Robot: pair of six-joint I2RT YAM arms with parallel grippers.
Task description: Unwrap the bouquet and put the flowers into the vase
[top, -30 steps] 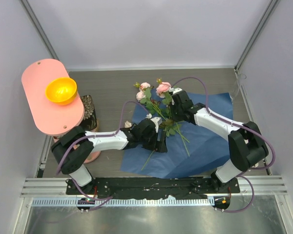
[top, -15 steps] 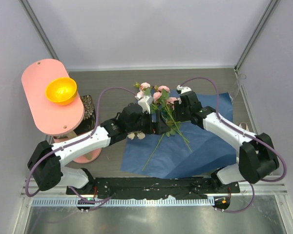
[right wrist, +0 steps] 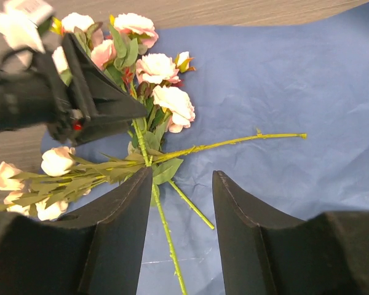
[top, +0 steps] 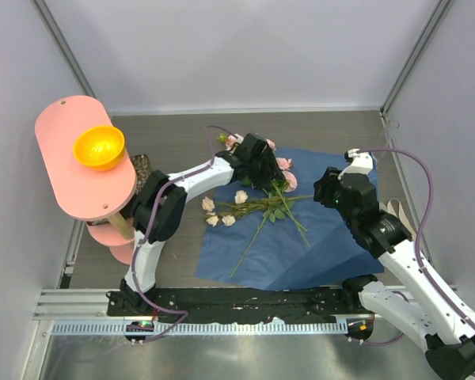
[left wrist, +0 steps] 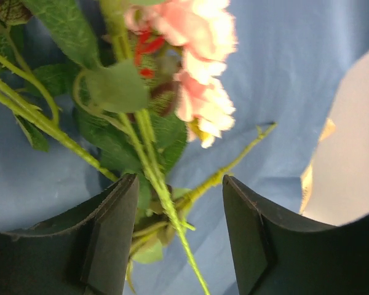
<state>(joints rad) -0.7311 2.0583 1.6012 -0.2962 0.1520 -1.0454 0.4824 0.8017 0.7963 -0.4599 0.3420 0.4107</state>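
Note:
The bouquet is undone: its blue paper [top: 332,237] lies spread flat with the flowers on it. Pink roses [top: 285,172] lie at the back, cream ones [top: 218,214] point left, and thin green stems [top: 263,226] cross in the middle. My left gripper [top: 267,180] hangs open over the pink roses [left wrist: 203,92], a stem [left wrist: 163,196] running loose between its jaws [left wrist: 181,233]. My right gripper [top: 326,190] is open to the right of the flowers, holding nothing [right wrist: 181,184]. A faint see-through outline at the back right may be the vase [top: 390,131].
A pink stand [top: 71,170] at the left carries an orange bowl [top: 100,147], with a dark patterned cup [top: 145,171] partly under it. A cream ribbon [top: 397,212] lies by the right arm. White walls close in the back and both sides.
My right gripper has opened, let the flowers go and pulled back to the right. The flowers now lie flat on the paper. My left gripper has reached forward to the pink roses.

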